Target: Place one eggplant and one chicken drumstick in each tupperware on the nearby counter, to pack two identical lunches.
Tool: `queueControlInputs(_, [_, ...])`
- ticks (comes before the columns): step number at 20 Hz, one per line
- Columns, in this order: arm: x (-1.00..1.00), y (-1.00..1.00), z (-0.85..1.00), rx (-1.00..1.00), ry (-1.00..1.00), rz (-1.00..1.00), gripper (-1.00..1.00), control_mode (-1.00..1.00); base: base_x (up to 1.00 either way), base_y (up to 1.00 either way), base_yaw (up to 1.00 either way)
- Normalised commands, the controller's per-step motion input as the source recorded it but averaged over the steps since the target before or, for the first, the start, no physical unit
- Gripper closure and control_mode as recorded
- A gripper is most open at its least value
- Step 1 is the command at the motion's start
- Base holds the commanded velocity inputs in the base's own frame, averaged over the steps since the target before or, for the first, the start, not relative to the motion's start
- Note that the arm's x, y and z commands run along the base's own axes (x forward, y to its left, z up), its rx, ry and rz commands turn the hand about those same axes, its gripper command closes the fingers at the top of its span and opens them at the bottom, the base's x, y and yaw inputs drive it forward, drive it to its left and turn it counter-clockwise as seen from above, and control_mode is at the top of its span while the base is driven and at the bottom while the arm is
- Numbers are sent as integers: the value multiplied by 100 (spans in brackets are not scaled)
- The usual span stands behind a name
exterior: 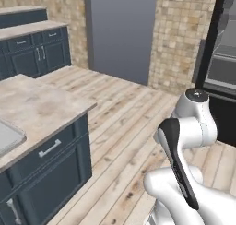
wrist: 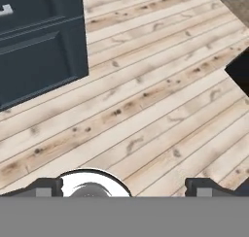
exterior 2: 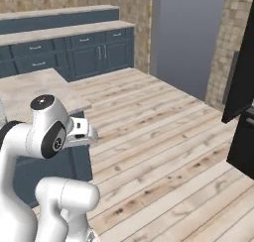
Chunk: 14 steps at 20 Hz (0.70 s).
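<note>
Beige stone counter (exterior: 37, 109) is standing left of the arm, a pale grey tray (exterior: 7, 137) lying at its near edge. Gripper (wrist: 124, 186) is hanging wide open and empty over the plank floor (wrist: 146, 100).

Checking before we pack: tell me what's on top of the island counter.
On the counter, a shallow pale grey tray sits at the left edge, cut off by the frame. The part of its inside that can be seen looks empty. The arm covers part of the counter in the right base view.
</note>
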Motion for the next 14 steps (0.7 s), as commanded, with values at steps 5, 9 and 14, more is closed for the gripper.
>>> queueControlInputs(5, [0,0,0,0,0,0,-100,100,0,-19,-46])
queueControlInputs(9, [0,0,0,0,0,0,-100,100,0,-21,-43])
queueControlInputs(14, [0,0,0,0,0,0,-100,100,0,-21,-43])
